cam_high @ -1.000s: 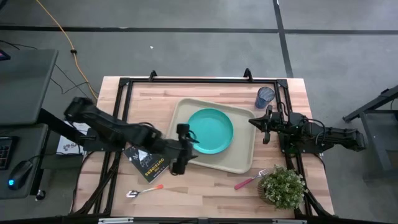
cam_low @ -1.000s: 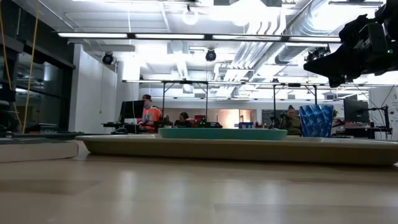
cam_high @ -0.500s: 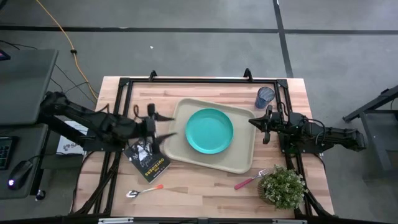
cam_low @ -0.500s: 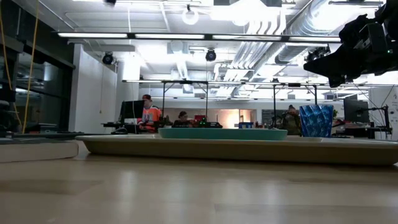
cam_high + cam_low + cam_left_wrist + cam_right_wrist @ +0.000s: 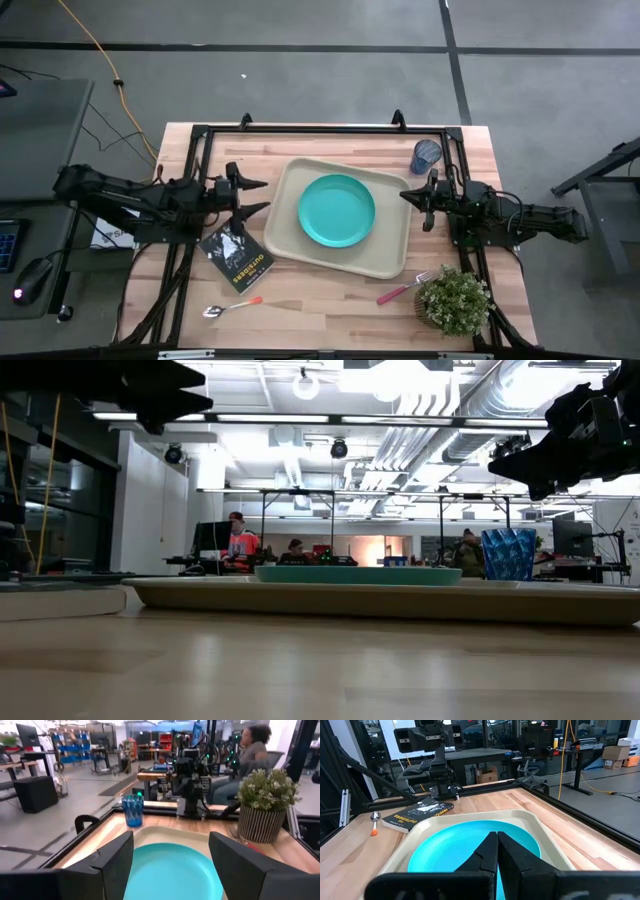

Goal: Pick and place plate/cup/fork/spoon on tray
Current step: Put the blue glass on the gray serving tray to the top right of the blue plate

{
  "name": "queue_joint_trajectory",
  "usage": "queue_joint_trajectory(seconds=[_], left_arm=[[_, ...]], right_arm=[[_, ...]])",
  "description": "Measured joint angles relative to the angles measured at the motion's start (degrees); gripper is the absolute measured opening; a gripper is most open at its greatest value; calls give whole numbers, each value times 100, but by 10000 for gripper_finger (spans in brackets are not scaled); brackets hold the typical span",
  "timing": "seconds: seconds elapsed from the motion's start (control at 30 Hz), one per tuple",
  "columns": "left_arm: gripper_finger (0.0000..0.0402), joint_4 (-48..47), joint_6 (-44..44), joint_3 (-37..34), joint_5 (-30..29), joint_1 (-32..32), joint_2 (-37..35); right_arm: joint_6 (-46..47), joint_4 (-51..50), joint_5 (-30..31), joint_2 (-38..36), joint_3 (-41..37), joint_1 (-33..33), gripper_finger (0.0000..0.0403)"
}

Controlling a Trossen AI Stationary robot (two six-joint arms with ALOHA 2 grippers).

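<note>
A wooden counter carries a beige tray at its middle; a teal plate lies flat inside the tray; the blue cup stands beyond the tray's far right corner; the fork lies near its right front, the spoon off its left front; left gripper hovers beside the tray's left edge, fingers open and empty; right gripper at its right edge, fingers closed, empty.

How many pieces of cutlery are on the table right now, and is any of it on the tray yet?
2, neither on the tray. The fork lies on the bare table beside the potted plant, just off the tray's corner. The spoon lies near the table's front edge, below the book.
</note>
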Motion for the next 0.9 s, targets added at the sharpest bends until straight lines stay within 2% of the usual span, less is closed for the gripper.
queue_joint_trajectory(seconds=[0.2,0.53,0.7,0.9], left_arm=[[241,452,4,-338,2,0,-23],[241,1199,283,-347,-1,0,-138],[241,1317,304,-347,-265,0,-410],[241,1278,297,-347,-283,-99,-575]], right_arm=[[0,0,1,0,1,1,0],[-13,0,1,0,-1,0,0],[-636,7,94,0,-1,1,0],[-1126,9,123,0,1,0,0]])
